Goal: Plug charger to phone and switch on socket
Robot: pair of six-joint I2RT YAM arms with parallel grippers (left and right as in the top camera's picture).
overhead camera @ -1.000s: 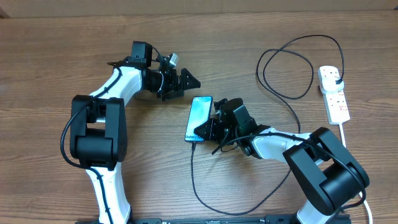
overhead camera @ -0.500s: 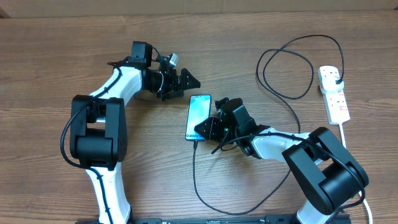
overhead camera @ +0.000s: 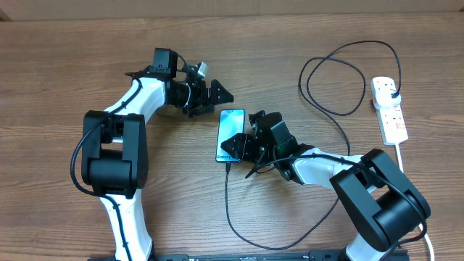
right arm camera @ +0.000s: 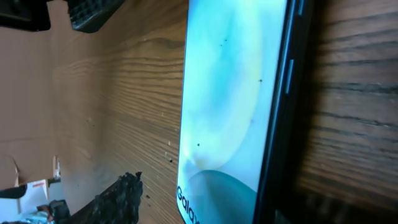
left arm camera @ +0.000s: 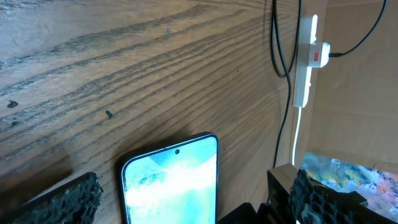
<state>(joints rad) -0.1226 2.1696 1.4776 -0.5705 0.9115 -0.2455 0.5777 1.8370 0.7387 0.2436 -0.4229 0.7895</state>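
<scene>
**Checking progress: cable at the phone, switch still to do**

One phone [overhead camera: 232, 135] lies flat at centre frame. One charger [overhead camera: 225, 192] runs up to its lower end, so I judge that step done. One socket [overhead camera: 390, 110] sits far right. I can't read its switch, so I count switching as left.

There are two grippers. The right gripper [overhead camera: 243, 138] has its jaws parted beside the phone and holds nothing. The left gripper [overhead camera: 216, 100], just above the phone, is spread wide and empty.

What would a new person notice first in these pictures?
The lit phone at the middle of the table draws the eye first, with the right gripper at its near end, where the black charger reaches it. At the far right lies the white socket, the charger's plug in it.
</scene>
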